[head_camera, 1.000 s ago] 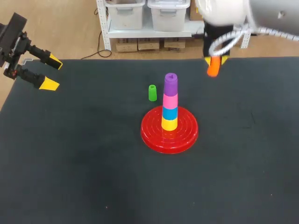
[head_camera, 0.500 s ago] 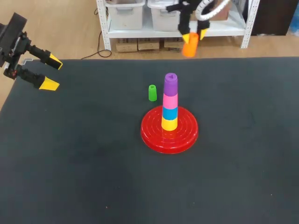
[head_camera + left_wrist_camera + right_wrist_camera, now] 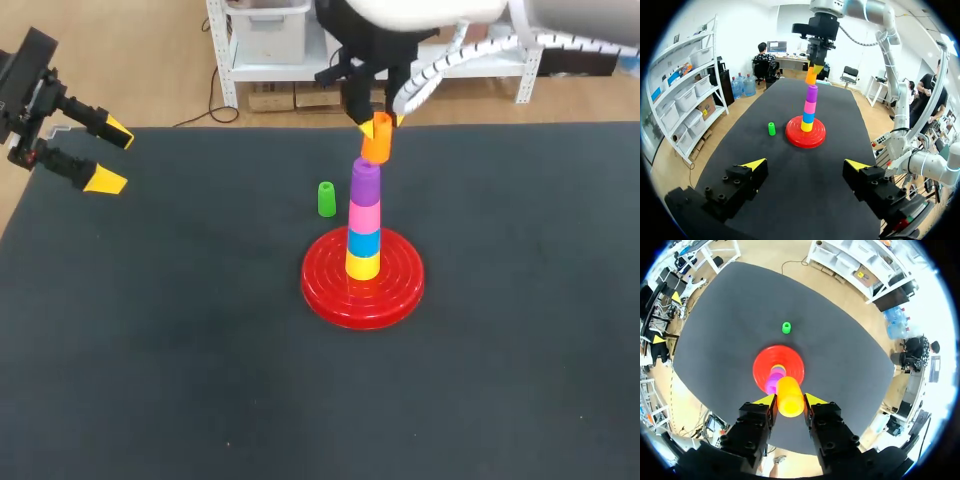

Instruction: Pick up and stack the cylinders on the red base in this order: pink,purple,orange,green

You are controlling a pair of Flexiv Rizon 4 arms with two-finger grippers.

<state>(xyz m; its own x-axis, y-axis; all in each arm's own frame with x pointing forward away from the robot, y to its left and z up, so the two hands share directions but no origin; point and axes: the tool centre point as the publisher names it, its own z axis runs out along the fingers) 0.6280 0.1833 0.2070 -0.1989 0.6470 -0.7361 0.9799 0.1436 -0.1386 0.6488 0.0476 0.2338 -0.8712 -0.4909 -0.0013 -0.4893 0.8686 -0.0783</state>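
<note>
Swinging in from two o'clock, our right pincer point(image 3: 790, 401) clamps orange point(image 3: 375, 142) just over purple point(image 3: 365, 183), nearly seated; green point(image 3: 326, 199) waits at ten o'clock of the base point(image 3: 330, 285), left pincer point(image 3: 807, 165) spread wide.

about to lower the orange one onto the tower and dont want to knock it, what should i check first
1. Right gripper shut on the orange cylinder: ok.
2. Purple cylinder sits on the pink cylinder, top free: ok.
3. Orange cylinder centred over purple: cannot tell; the head view shows it slightly off to one side.
4. Green cylinder stands apart from the red base: ok.
5. Left gripper open, far from the base: ok.
</note>
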